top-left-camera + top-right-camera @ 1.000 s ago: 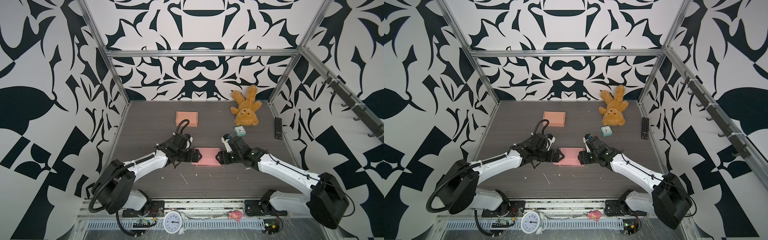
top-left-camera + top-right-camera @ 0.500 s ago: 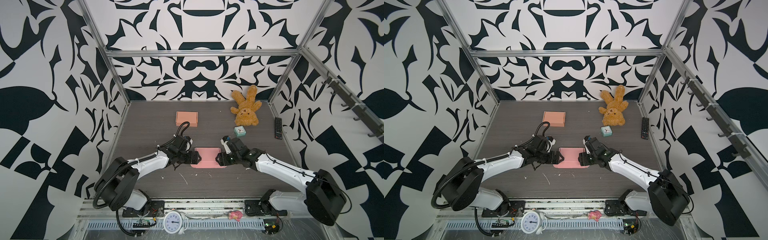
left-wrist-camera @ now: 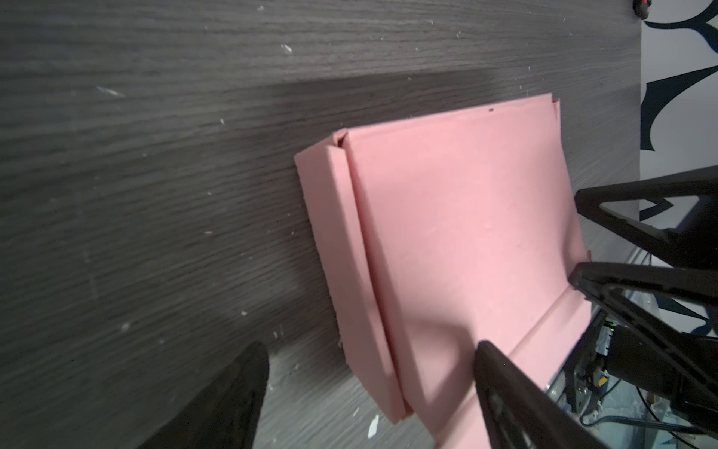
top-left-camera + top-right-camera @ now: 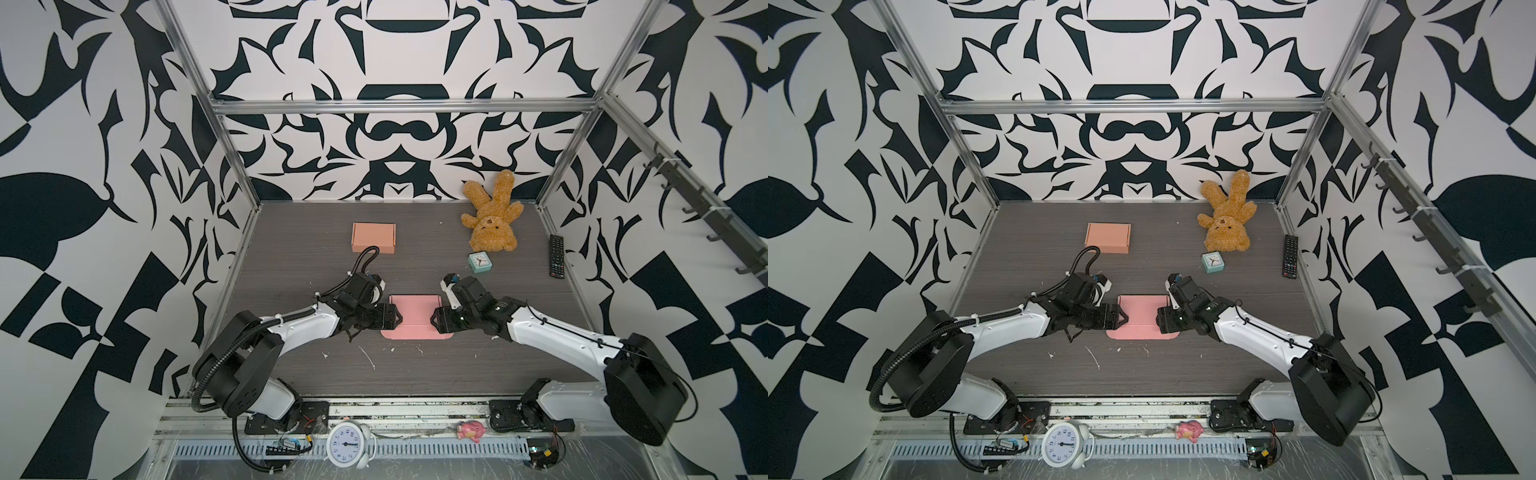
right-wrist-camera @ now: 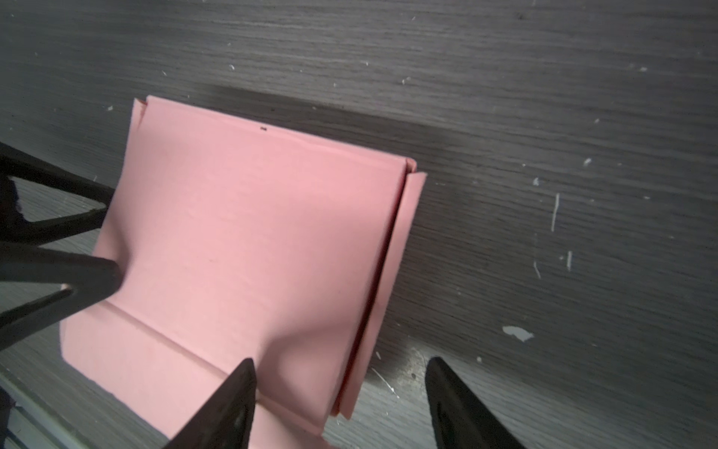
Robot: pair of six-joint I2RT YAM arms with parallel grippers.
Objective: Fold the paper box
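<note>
pincers: two, left pincer (image 4: 399, 320) and right pincer (image 4: 433, 323), tips facing each other, both with fingers spread apart and not clamped on anything
paper box: one, pink (image 4: 415, 318), lying right between the two pincers
boxes total: two counting the orange box (image 4: 373, 237), which sits well beyond the left pincer toward the back wall
clocks: two, a little teal clock (image 4: 479, 262) near the right pincer's wrist, and a white alarm clock (image 4: 348, 444) on the front rail behind both arms
other stuff: one teddy bear (image 4: 490, 220) past the teal clock, one remote (image 4: 556, 255) out by the wall on the right pincer's outer side
what's inside: orange box is shut so can't tell; the pink one has its side walls up and its lid over the top, hiding the inside
edges: each pincer straddles a short edge, one finger (image 3: 505, 392) over pink, the other over the table (image 4: 291, 257)
room: bare wood from the pincers to the orange box
</note>
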